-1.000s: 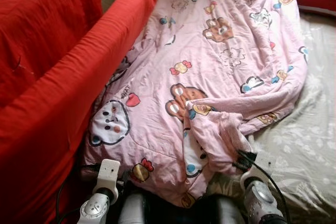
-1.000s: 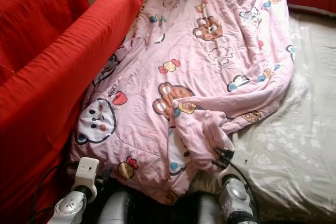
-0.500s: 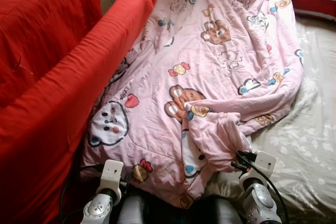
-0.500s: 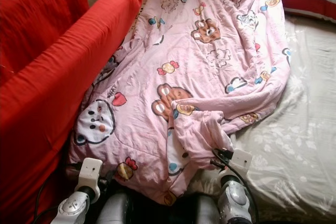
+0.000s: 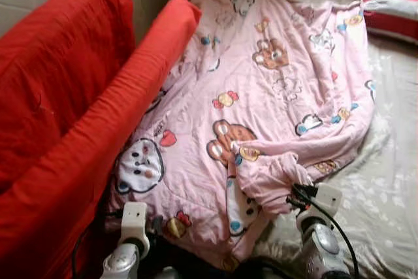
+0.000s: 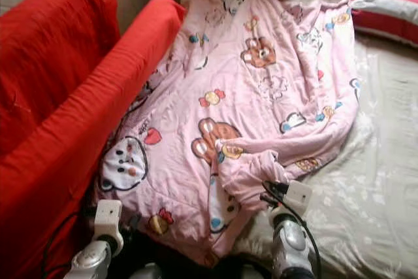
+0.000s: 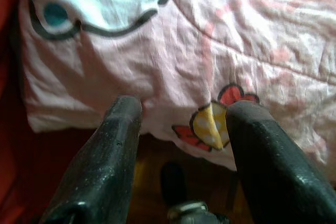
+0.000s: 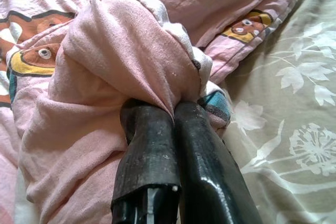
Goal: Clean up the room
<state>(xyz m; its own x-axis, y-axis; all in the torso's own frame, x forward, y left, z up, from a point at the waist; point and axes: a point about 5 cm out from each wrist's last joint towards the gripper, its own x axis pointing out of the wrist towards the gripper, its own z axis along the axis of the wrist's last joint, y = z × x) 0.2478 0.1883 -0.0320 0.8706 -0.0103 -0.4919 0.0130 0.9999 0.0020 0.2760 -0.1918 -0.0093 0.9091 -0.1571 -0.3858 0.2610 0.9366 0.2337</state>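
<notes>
Blanket point(image 5: 274, 89): pink, printed with bears, candies and cartoon faces. It lies spread lengthwise over the left half of the bed, from the head end down to the foot edge, where its hem hangs over. Its left border runs along the red sofa; its right border is rumpled into a long fold. A bunched corner is lifted near the foot edge, right of the blanket's middle.

Bed sheet point(image 5: 392, 187): grey-beige with a pale leaf and flower print, bare along the right half of the bed.

Pillow point(image 5: 392, 11): striped red, white and grey, at the head-end right corner of the bed, just beside the blanket's upper edge.

Sofa point(image 5: 72, 129): red, its arm and back standing along the bed's left side, touching the blanket's border.

My right claw point(image 8: 176, 111): at the foot edge of the bed, fingers pressed together and pinching the bunched corner of the blanket, which bulges out above the fingertips.

My left claw point(image 7: 181, 116): at the foot edge near the left corner of the blanket, fingers point(image 7: 118, 145) spread apart, tips close over the hem by a candy print; whether they touch the cloth I cannot tell. Nothing is between them.
</notes>
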